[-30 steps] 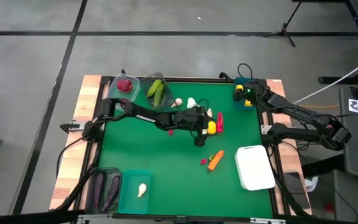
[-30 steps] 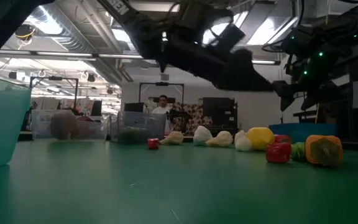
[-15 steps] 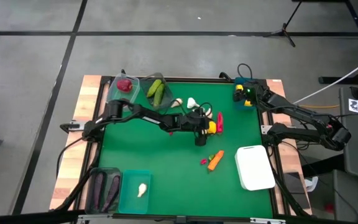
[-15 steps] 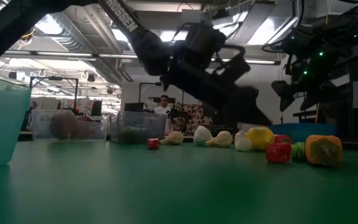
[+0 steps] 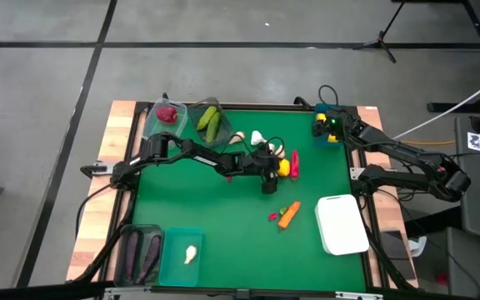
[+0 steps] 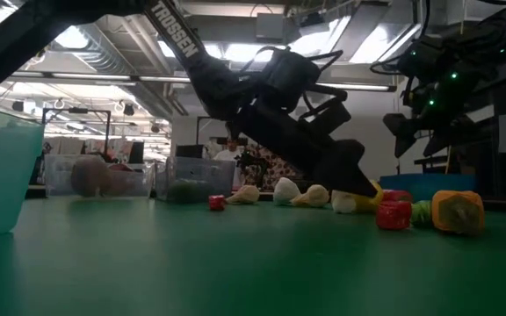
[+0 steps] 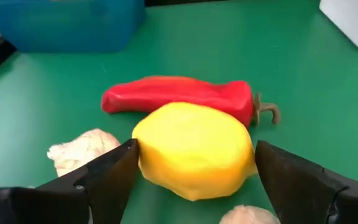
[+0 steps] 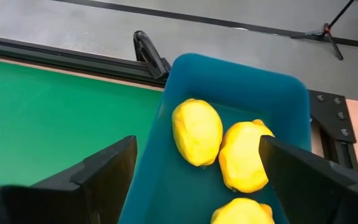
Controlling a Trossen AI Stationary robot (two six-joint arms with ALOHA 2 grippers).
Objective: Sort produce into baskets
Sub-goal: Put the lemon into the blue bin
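Note:
My left gripper (image 5: 275, 167) is open and low over the middle of the green table. In the left wrist view its fingers stand on either side of a yellow lemon (image 7: 194, 155) that lies on the table. A red pepper (image 7: 179, 94) lies just beyond the lemon, and garlic bulbs (image 7: 82, 149) lie beside it. My right gripper (image 8: 197, 146) is open and empty above the blue tub (image 8: 241, 68) at the far right, which holds three lemons (image 8: 196, 130). My left gripper's fingers (image 7: 107, 177) come slanting down from the table's left, close on either side of the lemon's two ends (image 7: 143, 146). The lemon rests on the table. I cannot tell whether the fingers touch it.
Garlic bulbs (image 5: 257, 137) lie far of the lemon. A carrot (image 5: 288, 215) and the white tray (image 5: 342, 223) lie near right. Tubs with a red fruit (image 5: 167, 114) and cucumbers (image 5: 209, 122) stand far left. Tubs with eggplants (image 5: 138, 254) and garlic (image 5: 182, 257) stand near left.
My left gripper has come down toward the table and tipped downward, moving a little toward the right edge until its fingers flank the lemon. The lemon has stayed where it was.

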